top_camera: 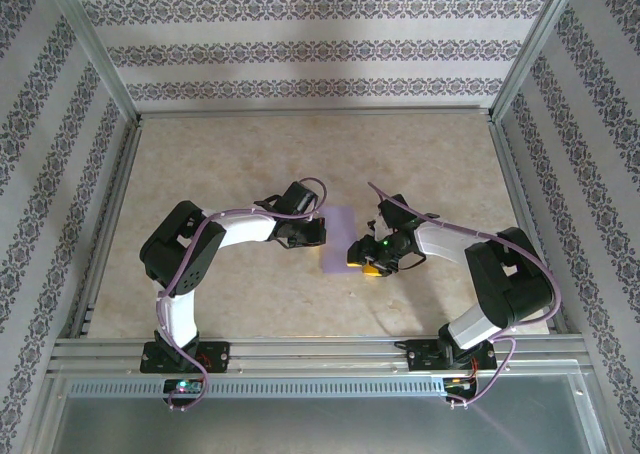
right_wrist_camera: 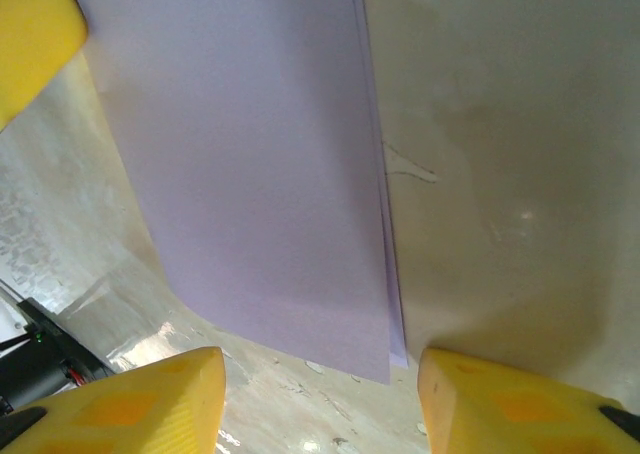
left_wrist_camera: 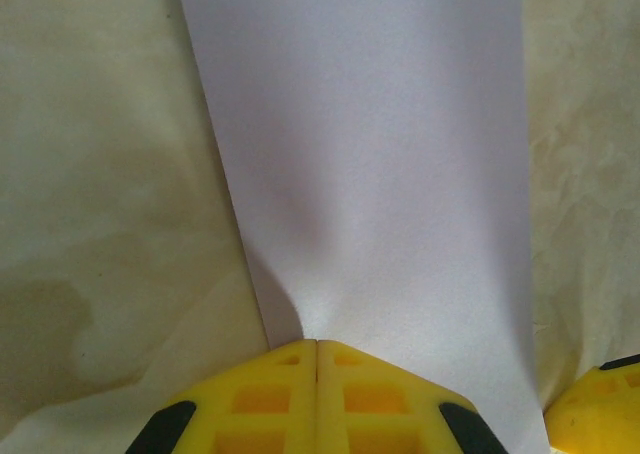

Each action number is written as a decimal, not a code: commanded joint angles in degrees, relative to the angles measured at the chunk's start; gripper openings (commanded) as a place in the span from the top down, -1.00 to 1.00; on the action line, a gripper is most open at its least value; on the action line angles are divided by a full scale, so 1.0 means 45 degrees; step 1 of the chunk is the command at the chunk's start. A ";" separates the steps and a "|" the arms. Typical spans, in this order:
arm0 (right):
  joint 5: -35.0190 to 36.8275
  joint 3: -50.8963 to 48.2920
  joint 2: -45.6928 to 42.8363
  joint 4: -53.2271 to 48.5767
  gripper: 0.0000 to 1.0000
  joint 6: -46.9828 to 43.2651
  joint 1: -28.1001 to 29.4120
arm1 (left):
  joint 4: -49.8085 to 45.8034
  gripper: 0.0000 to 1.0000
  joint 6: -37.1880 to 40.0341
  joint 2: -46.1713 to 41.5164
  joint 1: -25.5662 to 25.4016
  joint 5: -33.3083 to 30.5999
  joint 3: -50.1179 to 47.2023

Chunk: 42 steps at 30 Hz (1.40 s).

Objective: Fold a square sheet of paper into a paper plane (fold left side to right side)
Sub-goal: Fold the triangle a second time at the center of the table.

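Well, the square sheet of paper (top_camera: 338,236) lies mid-desk between the two arms, lavender against the pale marbled desk (top_camera: 300,154). From above it looks like a tall, narrow strip rather than a square. In the right wrist view the sheet (right_wrist_camera: 250,154) shows two layers stacked along one long edge, so it is doubled over on itself.

In the left wrist view the paper (left_wrist_camera: 370,154) puckers and rises toward the camera, with soft shading down its middle and a shadow under its lifted side on the desk (left_wrist_camera: 90,174). The left claw (left_wrist_camera: 316,374) has its yellow fingers pressed tight together, and the sheet's near end runs into their tips, nipped there. From above, that claw (top_camera: 300,232) sits at the paper's left edge.

The right claw (right_wrist_camera: 315,404) hangs with its fingers well apart, one on either side of the sheet's near corner, holding nothing, bare desk (right_wrist_camera: 500,124) beside it. From above, it (top_camera: 372,262) is just beside the paper's lower right.
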 commanded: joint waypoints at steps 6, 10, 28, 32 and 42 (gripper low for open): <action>-0.0645 0.0416 0.0292 0.1275 -0.08 0.0564 0.0164 | -0.0591 1.00 0.0143 0.0202 -0.0177 -0.0199 0.0006; -0.0646 0.0421 0.0314 0.1380 -0.08 0.0594 0.0014 | -0.0586 1.00 0.0143 0.0166 -0.0182 -0.0199 -0.0023; -0.1318 0.0728 0.1238 0.2739 -0.01 0.0611 -0.0867 | -0.0572 1.00 0.0202 0.0106 -0.0190 -0.0179 -0.0039; -0.1443 0.1102 0.1582 0.2888 0.02 0.0556 -0.0951 | -0.0578 1.00 0.0220 0.0129 -0.0178 -0.0162 -0.0047; -0.1153 0.1826 0.2389 0.2910 0.16 0.0068 -0.1282 | -0.0564 1.00 0.0260 0.0182 -0.0179 -0.0134 0.0034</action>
